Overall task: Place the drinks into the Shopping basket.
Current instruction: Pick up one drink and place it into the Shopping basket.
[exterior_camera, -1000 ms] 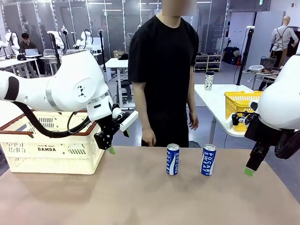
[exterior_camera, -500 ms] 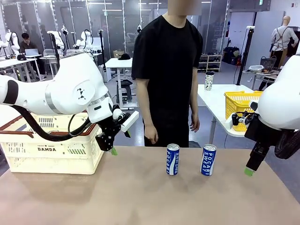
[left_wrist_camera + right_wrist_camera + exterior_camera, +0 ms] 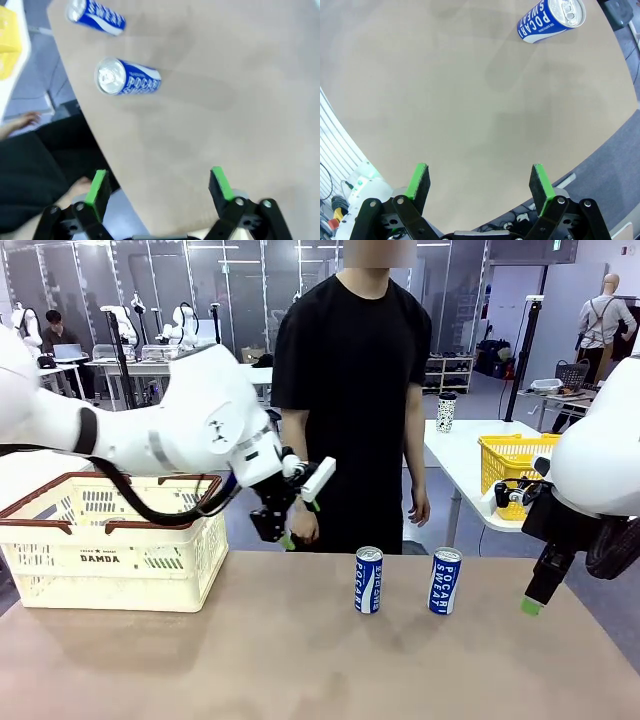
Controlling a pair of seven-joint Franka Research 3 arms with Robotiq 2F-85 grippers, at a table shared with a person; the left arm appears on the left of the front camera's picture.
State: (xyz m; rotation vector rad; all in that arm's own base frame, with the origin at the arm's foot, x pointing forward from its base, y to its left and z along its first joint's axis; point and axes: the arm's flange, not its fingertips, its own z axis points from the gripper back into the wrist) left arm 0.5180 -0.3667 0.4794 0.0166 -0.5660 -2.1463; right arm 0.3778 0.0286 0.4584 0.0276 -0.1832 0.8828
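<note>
Two slim blue-and-white drinks stand upright near the table's far edge, one [image 3: 369, 580] left of the other [image 3: 444, 581]. In the left wrist view both cans [image 3: 127, 82] [image 3: 97, 16] lie ahead of the fingers. The cream Shopping basket [image 3: 110, 540] with its brown-red rim sits at the table's left end. My left gripper [image 3: 298, 523] [image 3: 159, 185] hangs open over the far edge, between basket and cans, holding nothing. My right gripper [image 3: 533, 602] [image 3: 479, 182] is open at the right edge, right of the cans; one can [image 3: 551, 20] shows far ahead of it.
A person in black stands at the far side, one hand [image 3: 303, 525] hanging right behind my left gripper. A bright yellow basket [image 3: 510, 462] and a speckled cup [image 3: 446, 412] sit on a white table behind. The bare tabletop [image 3: 320, 660] stretches in front.
My left arm has swung right, carrying its open gripper from beside the basket to the far edge near the person's hand. The right arm and the cans have stayed put.
</note>
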